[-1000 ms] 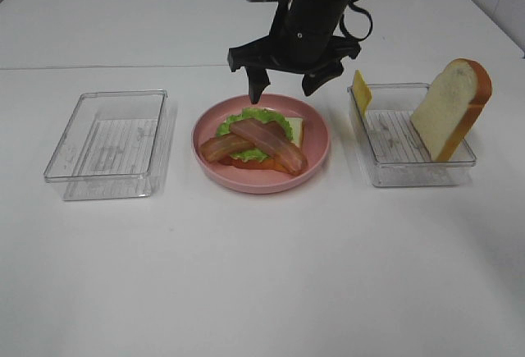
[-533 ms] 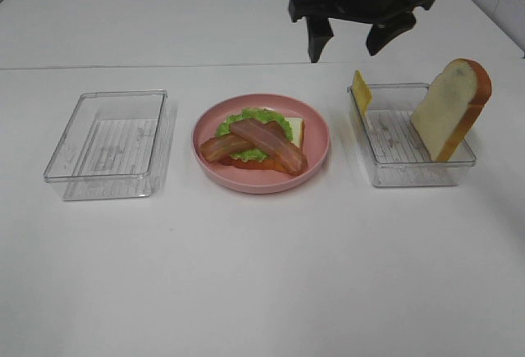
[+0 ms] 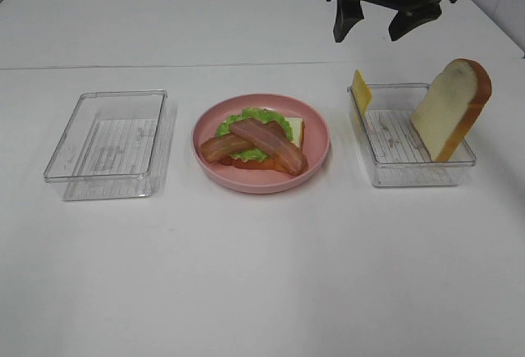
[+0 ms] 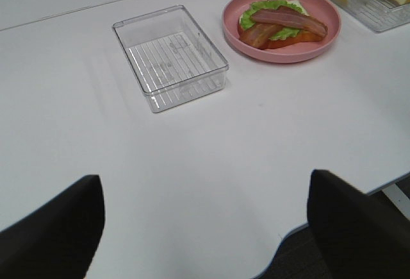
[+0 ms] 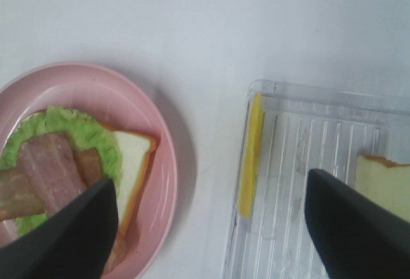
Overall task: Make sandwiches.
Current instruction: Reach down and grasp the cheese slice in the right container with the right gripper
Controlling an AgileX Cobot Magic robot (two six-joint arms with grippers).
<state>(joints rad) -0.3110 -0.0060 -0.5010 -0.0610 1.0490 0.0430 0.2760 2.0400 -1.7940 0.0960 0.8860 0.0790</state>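
Note:
On the pink plate (image 3: 316,148) lies a half-built sandwich: a bread slice (image 3: 294,130), a green lettuce leaf (image 3: 246,118) and two crossed bacon strips (image 3: 261,145). A yellow cheese slice (image 3: 360,92) and a second bread slice (image 3: 451,108) lean in the clear tray (image 3: 410,178) on the right. My right gripper (image 3: 383,22) hangs open and empty high above the far side of that tray. In the right wrist view its fingers (image 5: 70,235) frame the plate (image 5: 163,163) and cheese (image 5: 250,157). My left gripper (image 4: 205,228) is open over the near table edge, far from the plate (image 4: 282,54).
An empty clear tray (image 3: 111,139) sits left of the plate, also seen in the left wrist view as an empty tray (image 4: 170,54). White table surface (image 3: 262,275) spreads in front of everything.
My right gripper has risen from just above the plate and swung right, toward the tray with the cheese and bread. The food has not moved.

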